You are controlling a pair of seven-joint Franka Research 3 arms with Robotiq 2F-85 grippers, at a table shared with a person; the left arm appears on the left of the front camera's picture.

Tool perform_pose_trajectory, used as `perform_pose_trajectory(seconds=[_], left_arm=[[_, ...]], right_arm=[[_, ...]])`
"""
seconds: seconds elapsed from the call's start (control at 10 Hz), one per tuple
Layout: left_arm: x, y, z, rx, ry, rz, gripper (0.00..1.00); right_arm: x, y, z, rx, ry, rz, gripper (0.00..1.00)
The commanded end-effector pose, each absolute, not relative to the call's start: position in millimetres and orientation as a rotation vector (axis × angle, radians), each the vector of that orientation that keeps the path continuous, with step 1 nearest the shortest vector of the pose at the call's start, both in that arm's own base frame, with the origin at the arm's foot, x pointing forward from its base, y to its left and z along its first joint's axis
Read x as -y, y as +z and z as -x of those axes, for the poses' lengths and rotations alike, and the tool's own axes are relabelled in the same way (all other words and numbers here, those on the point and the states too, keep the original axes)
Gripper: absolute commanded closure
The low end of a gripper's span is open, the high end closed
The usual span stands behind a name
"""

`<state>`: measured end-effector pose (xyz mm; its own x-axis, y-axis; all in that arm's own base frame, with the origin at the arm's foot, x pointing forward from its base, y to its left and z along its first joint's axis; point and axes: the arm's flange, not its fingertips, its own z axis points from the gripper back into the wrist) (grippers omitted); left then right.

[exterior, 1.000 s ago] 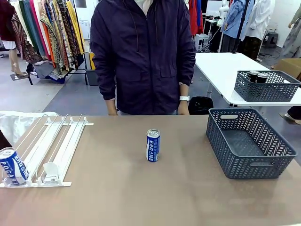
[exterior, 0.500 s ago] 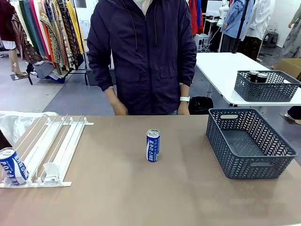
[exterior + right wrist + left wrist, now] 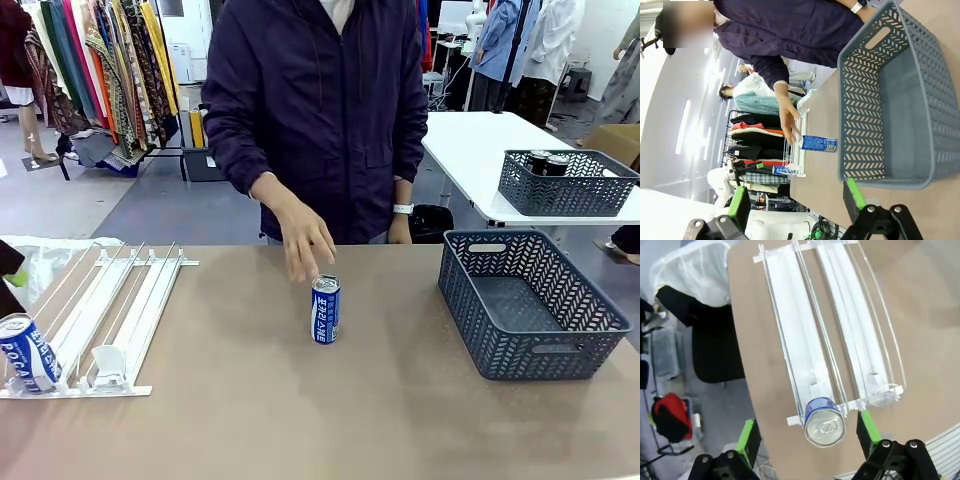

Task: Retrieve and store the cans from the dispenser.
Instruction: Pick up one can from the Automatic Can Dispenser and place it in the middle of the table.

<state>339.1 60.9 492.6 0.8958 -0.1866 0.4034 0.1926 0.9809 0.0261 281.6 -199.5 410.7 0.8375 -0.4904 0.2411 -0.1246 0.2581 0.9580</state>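
Hanging the left gripper (image 3: 807,417) wide open above the blue-and-white can (image 3: 825,426) at the front lip of the dispenser (image 3: 805,355) — ready, probably, for a top grasp — and aiming the right gripper (image 3: 794,185) (also wide open) at the grey basket (image 3: 900,100), with a person's hand (image 3: 305,240) near the mid-table can (image 3: 325,310).

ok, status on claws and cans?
Left claw, right claw open, empty. One can at dispenser front, second can upright mid-table. Person's hand close by it.

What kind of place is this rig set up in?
Probably a mock retail test space: racks of hanging coloured clothes behind the person, a white wire-and-plastic can dispenser on the brown table, and a dark grey lattice plastic basket.
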Motion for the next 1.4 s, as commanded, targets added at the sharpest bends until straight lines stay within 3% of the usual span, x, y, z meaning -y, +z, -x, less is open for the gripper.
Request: perform_pose_trajectory(seconds=[0.0,0.2,0.6,0.8,1.3], left_arm=[[-75,502,-332,0.448,-0.218,0.008,0.0],[-65,495,-337,0.425,-0.204,0.015,0.0],[-67,440,-347,0.231,-0.115,0.06,0.0],[-66,426,-347,0.217,-0.133,0.164,0.0],[-64,401,-350,0.158,-0.143,0.148,0.0]], right_arm=[[200,415,-280,0.56,-0.265,-1.309,0.0],[200,415,-280,0.56,-0.265,-1.309,0.0],[200,415,-280,0.56,-0.265,-1.309,0.0],[200,415,-280,0.56,-0.265,-1.309,0.0],[200,415,-280,0.56,-0.265,-1.309,0.0]])
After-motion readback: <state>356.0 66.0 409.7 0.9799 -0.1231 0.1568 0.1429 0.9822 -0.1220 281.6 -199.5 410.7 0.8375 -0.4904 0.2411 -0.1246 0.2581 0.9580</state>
